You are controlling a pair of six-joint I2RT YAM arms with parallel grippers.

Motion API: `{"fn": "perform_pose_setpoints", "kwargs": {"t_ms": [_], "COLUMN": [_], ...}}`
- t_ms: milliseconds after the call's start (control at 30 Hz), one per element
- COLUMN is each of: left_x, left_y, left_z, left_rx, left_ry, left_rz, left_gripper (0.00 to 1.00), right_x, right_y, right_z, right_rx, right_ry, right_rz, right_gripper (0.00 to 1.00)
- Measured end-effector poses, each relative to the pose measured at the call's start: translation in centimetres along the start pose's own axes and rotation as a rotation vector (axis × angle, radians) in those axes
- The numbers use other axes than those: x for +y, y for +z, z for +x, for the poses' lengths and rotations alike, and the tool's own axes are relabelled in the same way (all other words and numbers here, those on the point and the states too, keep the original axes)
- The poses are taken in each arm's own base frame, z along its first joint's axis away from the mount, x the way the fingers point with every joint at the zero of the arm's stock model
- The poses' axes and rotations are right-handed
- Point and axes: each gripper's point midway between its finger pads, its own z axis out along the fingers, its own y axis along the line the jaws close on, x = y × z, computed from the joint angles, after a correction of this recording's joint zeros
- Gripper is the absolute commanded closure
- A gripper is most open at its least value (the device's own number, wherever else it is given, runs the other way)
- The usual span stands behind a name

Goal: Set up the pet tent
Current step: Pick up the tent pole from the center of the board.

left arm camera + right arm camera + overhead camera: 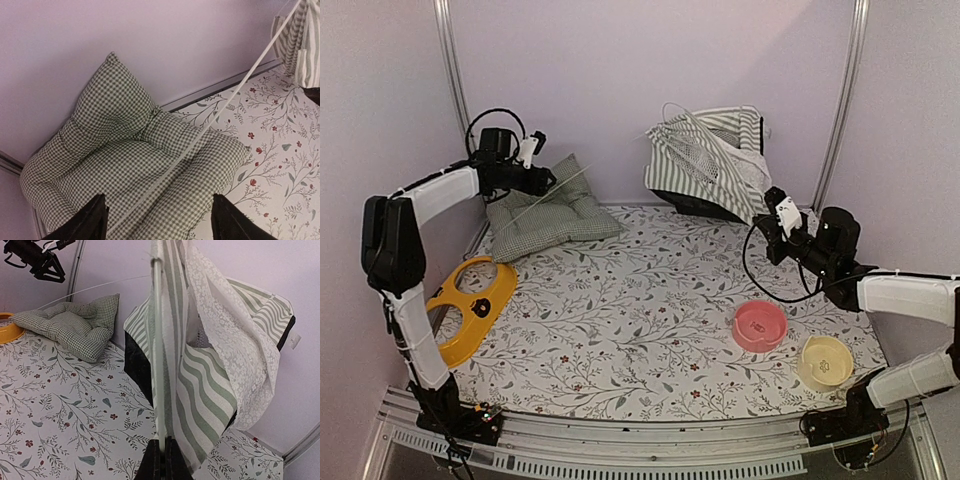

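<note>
Pet tent (pixel 710 160) check-in, front to back, calling the arm bases 6 o'clock. Nearest me, around 4 o'clock on the flowery mat (pixel 640 310), there's a cream bowl (pixel 825 360) with a pink bowl (pixel 760 325) just beside it. A yellow double feeder (pixel 470 305) sits over at 8 o'clock.

Further in, the right gripper (pixel 162 442) is squeezed tight on a white pole (pixel 159 340) running up the tent's striped edge, and the fabric and mesh hang bunched around it.

At 10 o'clock the left gripper (pixel 160 220) hovers over the checked cushion (pixel 130 150) with its fingers spread wide. A thin loose pole (pixel 225 107) passes between them, though I can't tell if it touches either one.

The tent itself is way at the back, about 1 o'clock, all saggy by the back wall (pixel 620 90).
</note>
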Motion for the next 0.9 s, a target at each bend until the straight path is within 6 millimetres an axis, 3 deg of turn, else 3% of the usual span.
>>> {"fn": "perform_pose_setpoints", "kwargs": {"t_ms": [200,367,500,800,900], "left_x": [1.0,1.5,2.2,3.1,3.1], "left_y": [1.1,3.2,3.8,3.8,3.8], "left_z": [1.6,5.0,7.0,8.3,8.3], "left_rx": [0.044,0.121,0.165,0.187,0.187], "left_ry": [0.032,0.037,0.03,0.018,0.026], "left_rz": [0.001,0.0,-0.004,-0.013,-0.012], "left_gripper": [0.29,0.3,0.32,0.5,0.64], "right_x": [-0.7,-1.3,-2.3,-3.9,-4.1], "right_y": [-0.2,-0.3,-0.3,-0.1,0.0], "right_z": [0.1,0.0,-0.1,-2.0,-2.1], "right_rx": [-0.011,-0.015,-0.016,-0.046,-0.046], "right_ry": [0.008,0.009,0.013,0.017,0.017], "right_rz": [-0.014,-0.018,-0.007,0.016,0.018], "right_gripper": [1.0,1.0,1.0,1.0,1.0]}}
